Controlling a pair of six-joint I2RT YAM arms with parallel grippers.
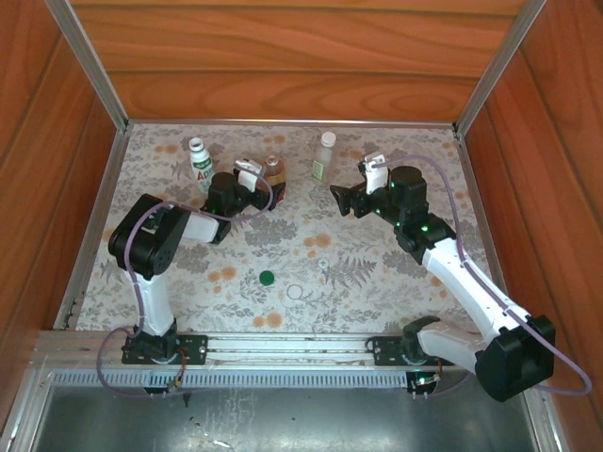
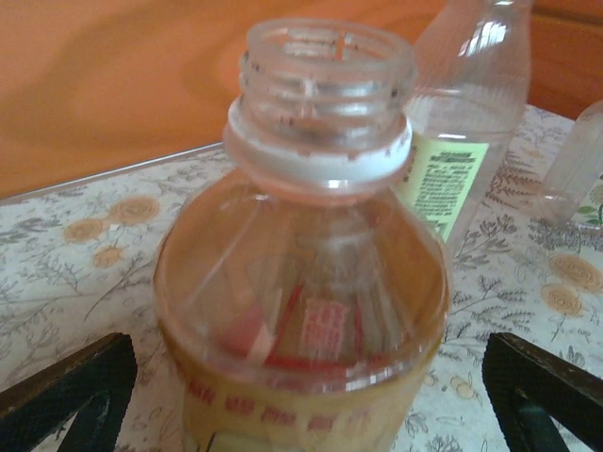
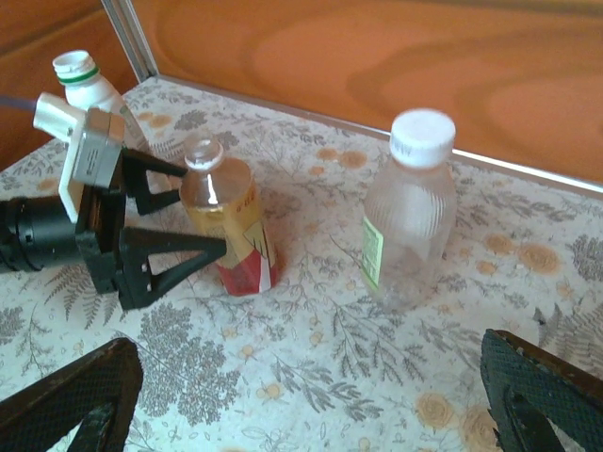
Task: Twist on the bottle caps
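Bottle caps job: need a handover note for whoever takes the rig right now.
Left gripper open, jaws either side of the amber bottle, not clamped. Right gripper open, empty, beside the clear bottle.
Done: clear bottle wears a white cap.
To do: amber bottle and white bottle necks open; green cap and what looks like a clear cap lie loose on the table.

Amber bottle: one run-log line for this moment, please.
amber bottle: upright, uncapped | left gripper: open around it | right gripper: open, empty | green cap: lying loose
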